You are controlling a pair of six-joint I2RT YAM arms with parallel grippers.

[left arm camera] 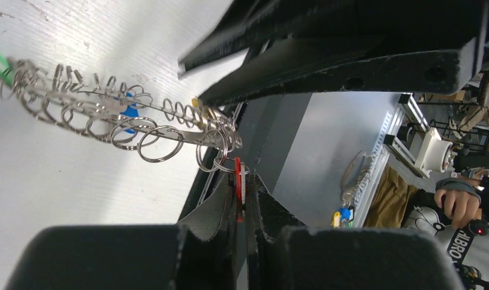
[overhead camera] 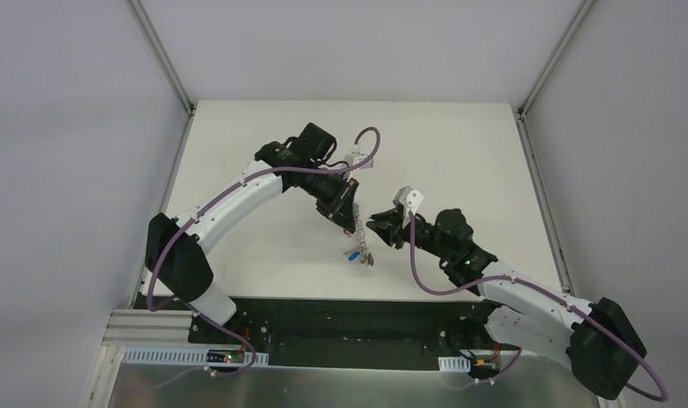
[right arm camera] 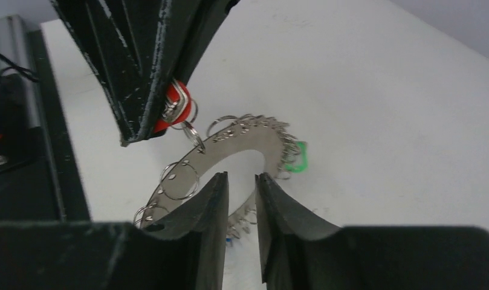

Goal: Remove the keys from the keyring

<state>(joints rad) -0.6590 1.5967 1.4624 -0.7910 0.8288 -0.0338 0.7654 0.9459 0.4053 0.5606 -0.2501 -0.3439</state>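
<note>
From my remote seat: at left, the left gripper [overhead camera: 350, 223] is clamped on a red-tagged key [right arm camera: 174, 110]. The keyring [right arm camera: 242, 136] hangs from that key over the table [overhead camera: 264, 246] (green tag [right arm camera: 293, 158] at its far end). The right gripper [right arm camera: 242, 176] sits just beside it, fingers narrowly parted.

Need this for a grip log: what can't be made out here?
Key count: top view, keys too small.
Key on red tag: left wrist, left gripper covers it.
</note>
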